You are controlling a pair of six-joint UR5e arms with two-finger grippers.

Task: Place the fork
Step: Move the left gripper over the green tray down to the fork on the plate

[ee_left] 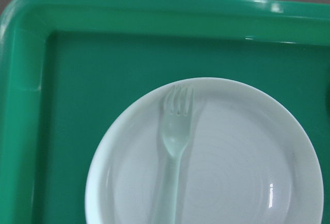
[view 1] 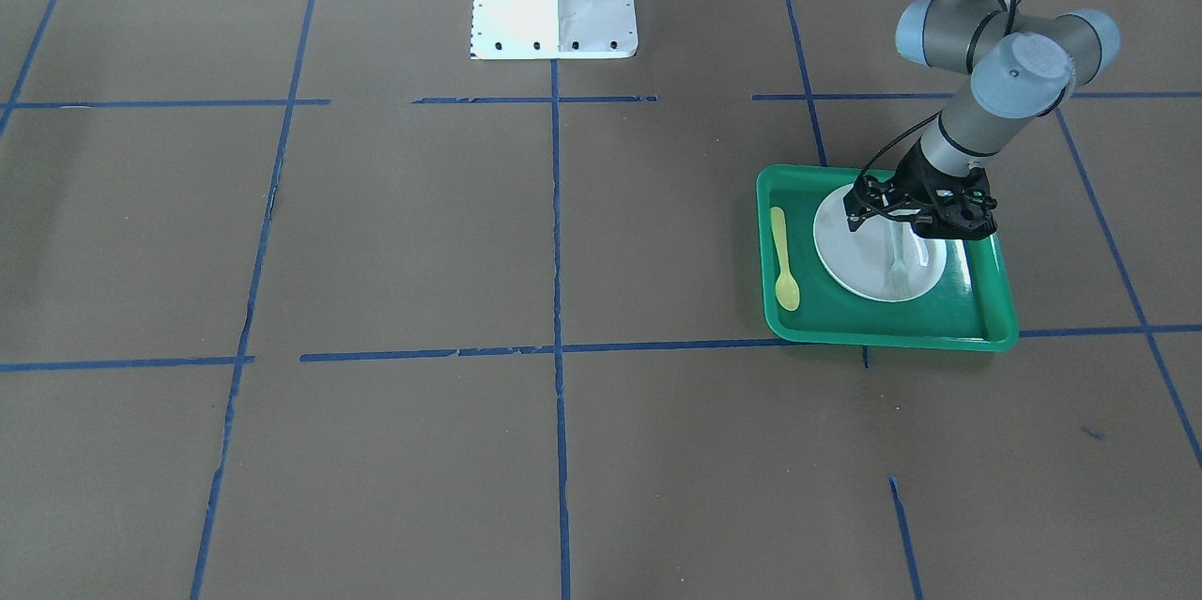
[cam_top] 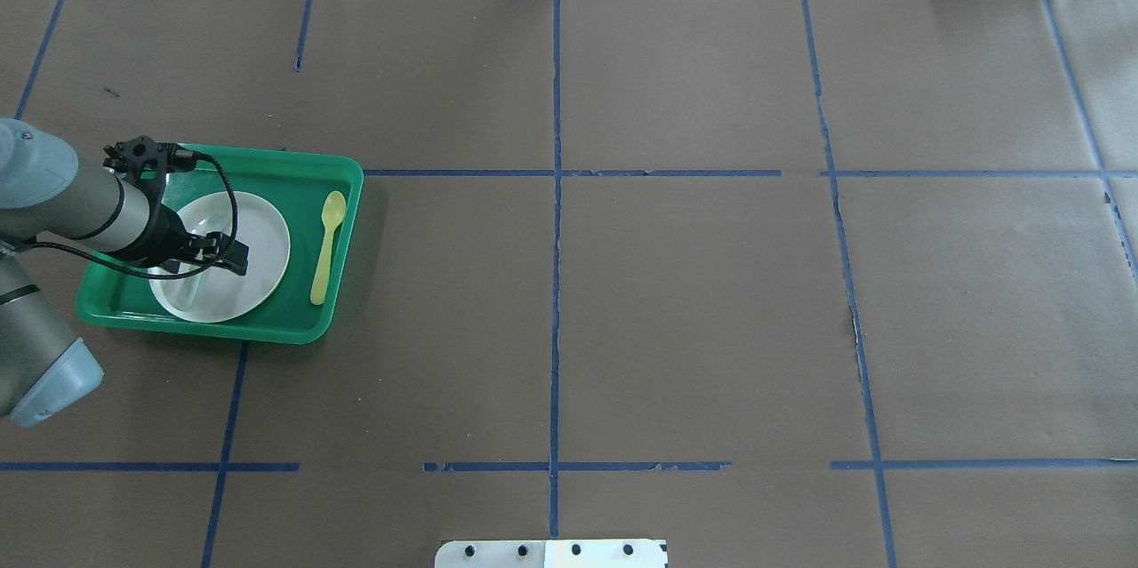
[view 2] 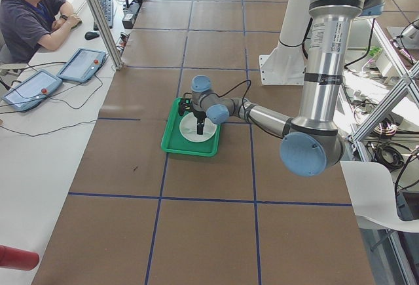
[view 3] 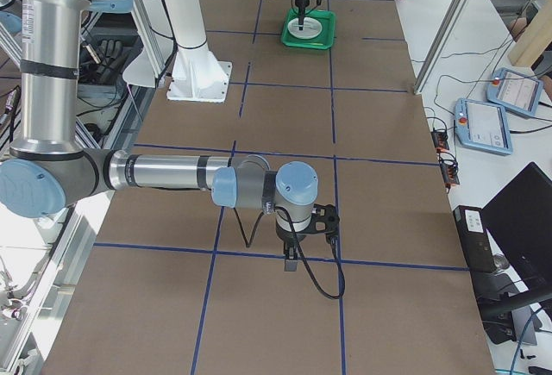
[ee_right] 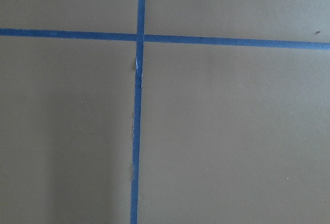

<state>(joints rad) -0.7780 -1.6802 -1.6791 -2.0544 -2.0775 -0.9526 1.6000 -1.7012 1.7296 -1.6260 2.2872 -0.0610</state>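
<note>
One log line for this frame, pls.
fork: on plate | plate: in green tray | left gripper: above fork handle, grip unclear | right gripper: far off, over table

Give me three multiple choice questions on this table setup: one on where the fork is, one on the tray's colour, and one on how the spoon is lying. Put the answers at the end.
1. Where is the fork?
A. on the floor
B. on the white plate
C. in a cup

2. What colour is the tray?
A. green
B. red
C. blue

3. How is the spoon?
A. held in the fingers
B. standing upright
C. lying flat with nothing holding it

Answers:
1 B: the left wrist view shows the fork lying across the plate.
2 A: the tray's rim and floor are green in every view that shows it.
3 C: the spoon lies flat in the tray beside the plate, clear of the arm.
</note>
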